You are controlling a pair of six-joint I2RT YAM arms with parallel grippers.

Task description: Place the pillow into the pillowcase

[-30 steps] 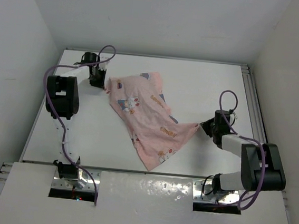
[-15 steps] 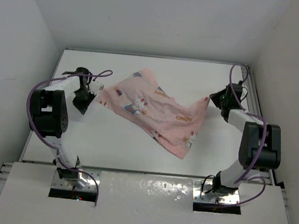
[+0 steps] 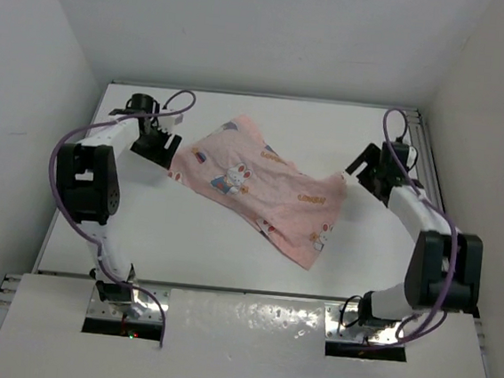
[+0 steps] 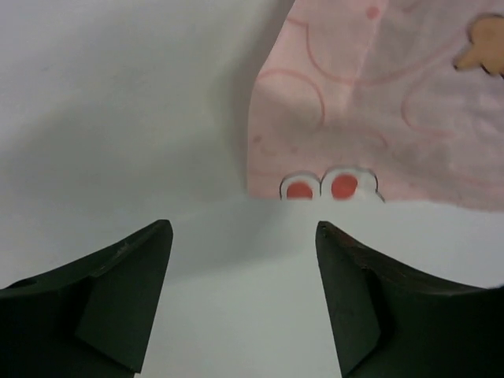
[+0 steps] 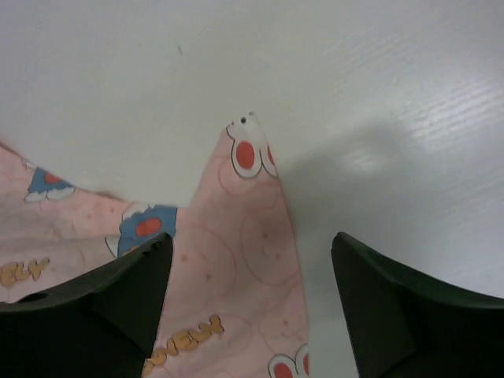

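White table (image 3: 220, 244) boxed in by plain white walls (image 3: 32, 61), nothing fancy. The pillowcase (image 3: 266, 186) was lying out on the table around the middle, running on a slant from far-left down to near-right, a bit rumpled, rabbit print facing up. It looked fairly flat from the top view, and I honestly couldn't tell if there was anything inside it. The left gripper (image 3: 160, 144) was sitting at the far-left corner of the cloth with its jaws wide apart and nothing between them. On the left wrist cam that corner, with two little red ovals on its edge, was just past the fingers (image 4: 118, 291), close but not in the gap. The right gripper (image 3: 367, 169) was over at the right end, also spread open and holding nothing. On its wrist cam the pointed corner of the pillowcase, with a red-eared rabbit bit at the tip, ran up between the two fingers and stuck out beyond them, lying flat on the table. Couldn't tell if the cloth was touching either finger there. Purple cables (image 3: 64, 149) looped off both arms
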